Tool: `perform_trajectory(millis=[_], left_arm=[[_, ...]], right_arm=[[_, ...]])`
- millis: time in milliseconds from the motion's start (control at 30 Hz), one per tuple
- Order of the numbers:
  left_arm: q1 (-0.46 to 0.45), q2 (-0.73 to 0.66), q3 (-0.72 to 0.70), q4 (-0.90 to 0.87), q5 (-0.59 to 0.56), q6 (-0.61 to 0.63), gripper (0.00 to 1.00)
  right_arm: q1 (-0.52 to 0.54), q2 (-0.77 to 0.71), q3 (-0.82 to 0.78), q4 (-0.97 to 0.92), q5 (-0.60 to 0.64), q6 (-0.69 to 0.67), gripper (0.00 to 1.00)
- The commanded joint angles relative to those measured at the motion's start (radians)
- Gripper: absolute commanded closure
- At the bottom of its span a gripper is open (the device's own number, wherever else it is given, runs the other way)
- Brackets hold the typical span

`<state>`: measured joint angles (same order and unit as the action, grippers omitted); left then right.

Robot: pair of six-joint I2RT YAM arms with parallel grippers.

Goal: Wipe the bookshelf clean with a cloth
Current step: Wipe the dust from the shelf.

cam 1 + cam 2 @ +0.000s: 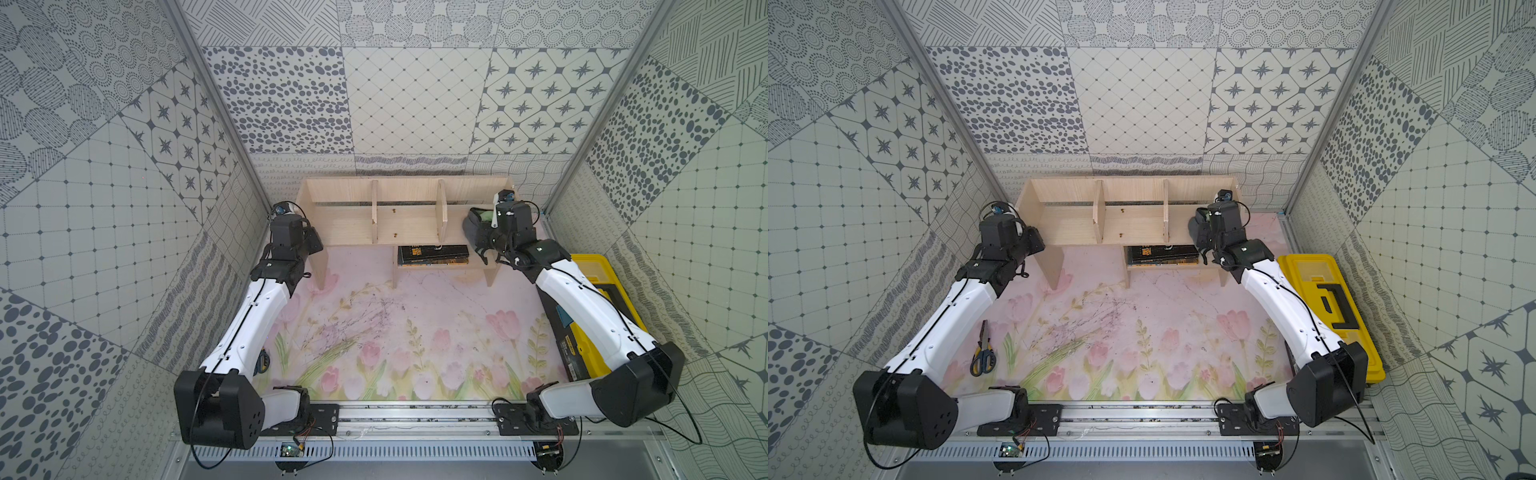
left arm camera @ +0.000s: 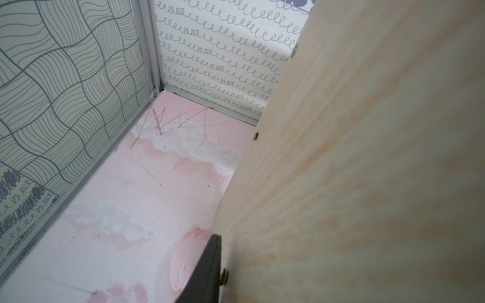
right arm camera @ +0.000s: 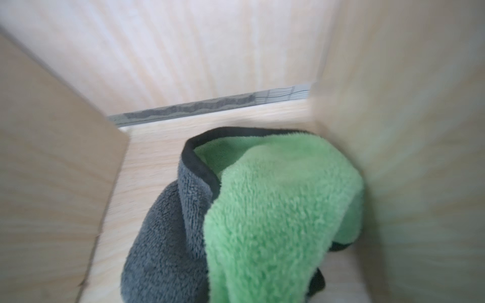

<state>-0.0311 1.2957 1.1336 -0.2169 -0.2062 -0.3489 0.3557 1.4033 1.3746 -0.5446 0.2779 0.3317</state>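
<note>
The pale wood bookshelf (image 1: 345, 224) (image 1: 1067, 226) stands against the back wall. The cloth (image 1: 478, 226) (image 1: 1198, 226), grey on one side and green on the other, is bunched in the bookshelf's right compartment. My right gripper (image 1: 484, 232) is shut on it. In the right wrist view the cloth (image 3: 262, 210) hides the fingers and hangs over the shelf board (image 3: 157, 157). My left gripper (image 1: 316, 241) (image 1: 1038, 241) is shut on the left side panel (image 2: 367, 157). One black finger (image 2: 207, 270) lies against the panel's outer face, and the other finger is hidden.
A yellow and black toolbox (image 1: 598, 291) (image 1: 1325, 291) lies under my right arm along the right wall. A black book with yellow lettering (image 1: 432, 254) (image 1: 1163, 254) rests on the short lower shelf. Scissors (image 1: 983, 353) lie beside my left arm. Patterned walls close in on both sides.
</note>
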Motion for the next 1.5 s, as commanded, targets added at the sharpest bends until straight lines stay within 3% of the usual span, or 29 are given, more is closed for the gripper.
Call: perform_trajectory(millis=[0,200,400,500,667,833,967,1133,1300,1467], left_arm=[[-0.015,-0.004,-0.012,0.044,-0.005,-0.118,1.00],[-0.014,-0.004,-0.015,0.065,0.023,-0.087,1.00],[-0.013,0.003,-0.017,0.068,0.021,-0.076,1.00],[-0.012,0.007,-0.017,0.070,0.029,-0.080,1.00],[-0.010,0.012,-0.017,0.065,0.025,-0.082,1.00],[-0.006,0.007,-0.015,0.065,0.022,-0.078,1.00],[0.002,0.010,-0.015,0.065,0.026,-0.081,1.00],[0.006,0.003,-0.014,0.068,0.024,-0.075,1.00],[0.005,0.003,-0.017,0.070,0.030,-0.075,1.00],[0.005,0.005,-0.023,0.078,0.045,-0.078,1.00]], right_arm=[[0.003,0.046,0.102,-0.005,-0.017,-0.052,1.00],[0.033,0.206,0.373,0.062,-0.032,-0.129,1.00],[0.152,0.312,0.536,0.112,-0.003,-0.235,1.00],[0.170,0.358,0.603,0.096,0.058,-0.267,1.00],[0.139,0.400,0.695,0.010,0.333,-0.379,1.00],[-0.005,0.292,0.606,-0.055,0.283,-0.306,1.00],[-0.051,0.220,0.511,-0.070,0.291,-0.301,1.00],[-0.047,0.125,0.350,-0.078,0.243,-0.263,1.00],[0.038,0.072,0.210,-0.043,0.190,-0.250,1.00],[0.061,0.081,0.115,0.004,0.001,-0.177,1.00]])
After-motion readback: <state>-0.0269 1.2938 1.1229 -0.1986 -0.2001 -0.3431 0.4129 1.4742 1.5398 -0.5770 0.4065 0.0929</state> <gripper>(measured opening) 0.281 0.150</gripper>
